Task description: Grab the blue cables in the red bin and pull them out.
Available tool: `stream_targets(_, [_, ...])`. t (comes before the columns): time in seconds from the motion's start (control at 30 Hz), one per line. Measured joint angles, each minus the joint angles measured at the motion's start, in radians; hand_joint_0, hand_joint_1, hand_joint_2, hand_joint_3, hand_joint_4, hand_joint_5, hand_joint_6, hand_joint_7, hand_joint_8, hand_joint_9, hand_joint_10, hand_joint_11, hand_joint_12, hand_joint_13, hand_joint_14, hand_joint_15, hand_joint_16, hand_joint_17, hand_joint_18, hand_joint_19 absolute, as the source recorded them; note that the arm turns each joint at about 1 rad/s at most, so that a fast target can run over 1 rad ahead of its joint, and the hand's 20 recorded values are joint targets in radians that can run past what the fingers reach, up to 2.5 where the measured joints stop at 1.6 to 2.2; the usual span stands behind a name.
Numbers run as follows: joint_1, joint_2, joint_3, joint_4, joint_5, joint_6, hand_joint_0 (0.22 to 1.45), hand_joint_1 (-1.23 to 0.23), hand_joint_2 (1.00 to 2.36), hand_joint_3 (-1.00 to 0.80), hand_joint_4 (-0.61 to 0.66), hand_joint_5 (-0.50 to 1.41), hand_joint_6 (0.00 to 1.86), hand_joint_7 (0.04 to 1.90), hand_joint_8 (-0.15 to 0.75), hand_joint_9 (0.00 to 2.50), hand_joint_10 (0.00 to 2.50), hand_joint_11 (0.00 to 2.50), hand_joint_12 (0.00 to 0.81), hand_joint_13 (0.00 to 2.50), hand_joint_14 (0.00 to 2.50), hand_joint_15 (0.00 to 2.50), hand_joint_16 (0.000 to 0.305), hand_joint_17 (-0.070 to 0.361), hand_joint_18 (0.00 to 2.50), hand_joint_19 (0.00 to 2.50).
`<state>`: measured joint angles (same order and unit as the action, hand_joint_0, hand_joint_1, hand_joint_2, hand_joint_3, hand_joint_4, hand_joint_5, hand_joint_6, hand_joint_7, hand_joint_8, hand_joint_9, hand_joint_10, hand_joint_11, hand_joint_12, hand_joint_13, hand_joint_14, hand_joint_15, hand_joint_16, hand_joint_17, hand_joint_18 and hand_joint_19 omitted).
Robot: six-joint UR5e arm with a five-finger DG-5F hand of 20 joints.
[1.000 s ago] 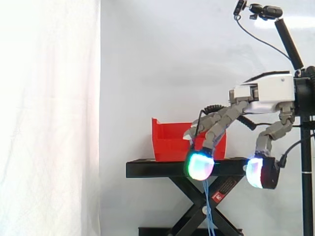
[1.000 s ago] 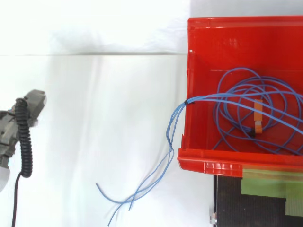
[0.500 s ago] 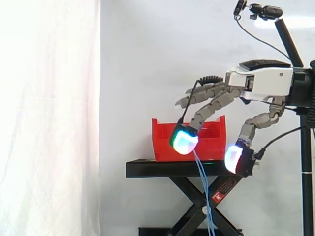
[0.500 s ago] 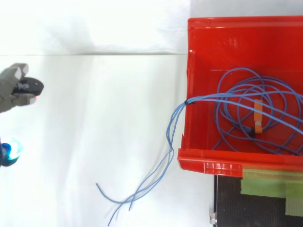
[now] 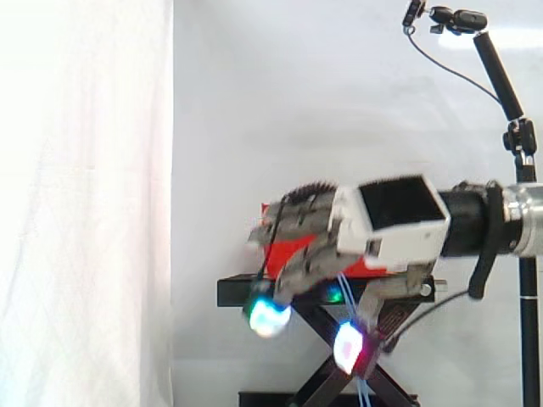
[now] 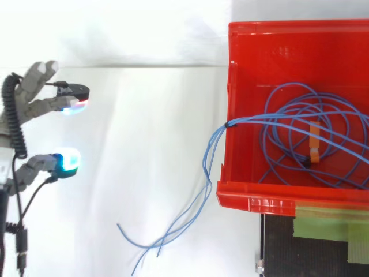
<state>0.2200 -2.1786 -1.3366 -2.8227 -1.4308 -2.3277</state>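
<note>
At nine o'clock, top view: my one hand (image 6: 43, 105), fingers spread, empty. At three o'clock: one red bin (image 6: 253, 202) holding one coil of blue cables (image 6: 248, 120), loose ends trailing toward seven o'clock.

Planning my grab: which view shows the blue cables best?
Top view: it shows the blue cables coiled in the red bin, with ends trailing over its wall. In the side view, a few strands hang past the black stand near the hand.
</note>
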Motion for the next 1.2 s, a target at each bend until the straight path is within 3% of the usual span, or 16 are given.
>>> stream_targets(0.13, [-0.010,-0.095,0.113,-0.113,-0.059,0.071,0.76,-0.92,1.00,-1.00,0.25,0.78,0.02,0.53,0.276,0.75,0.01,0.26,0.373,0.36,0.00,0.06,0.056,0.127,0.27,0.09])
stream_targets(0.33, [-0.017,-0.122,0.264,-0.267,-0.070,0.215,0.77,-0.92,1.00,-1.00,0.26,0.78,0.02,0.53,0.277,0.75,0.01,0.26,0.372,0.35,0.00,0.06,0.056,0.126,0.27,0.09])
stream_targets(0.43, [-0.020,-0.124,0.301,-0.346,-0.073,0.287,0.77,-0.92,1.00,-1.00,0.25,0.78,0.02,0.53,0.278,0.75,0.01,0.27,0.372,0.35,0.00,0.06,0.056,0.126,0.27,0.09])
stream_targets(0.53, [-0.022,-0.124,0.314,-0.427,-0.074,0.345,0.77,-0.92,1.00,-1.00,0.25,0.78,0.02,0.53,0.277,0.75,0.01,0.27,0.372,0.35,0.00,0.06,0.056,0.126,0.27,0.09])
stream_targets(0.73, [-0.028,-0.124,0.372,-0.589,-0.073,0.419,0.77,-0.91,1.00,-1.00,0.25,0.78,0.02,0.53,0.277,0.75,0.01,0.27,0.372,0.35,0.00,0.06,0.056,0.126,0.27,0.09])
stream_targets(0.83, [-0.034,-0.124,0.404,-0.653,-0.075,0.421,0.77,-0.91,1.00,-1.00,0.26,0.78,0.02,0.54,0.279,0.75,0.01,0.27,0.372,0.35,0.00,0.06,0.056,0.126,0.27,0.09])
stream_targets(0.93, [-0.046,-0.124,0.453,-0.743,-0.074,0.374,0.77,-0.91,1.00,-1.00,0.25,0.78,0.02,0.53,0.278,0.75,0.01,0.27,0.373,0.35,0.00,0.06,0.056,0.126,0.27,0.10])
stream_targets(1.03, [-0.058,-0.124,0.484,-0.824,-0.071,0.304,0.77,-0.91,1.00,-1.00,0.25,0.78,0.02,0.53,0.275,0.75,0.01,0.26,0.372,0.35,0.00,0.06,0.056,0.126,0.27,0.09])
stream_targets(1.2, [-0.076,-0.124,0.499,-0.958,-0.065,0.173,0.77,-0.91,1.00,-1.00,0.25,0.78,0.02,0.53,0.278,0.75,0.01,0.27,0.372,0.35,0.00,0.06,0.056,0.126,0.27,0.10])
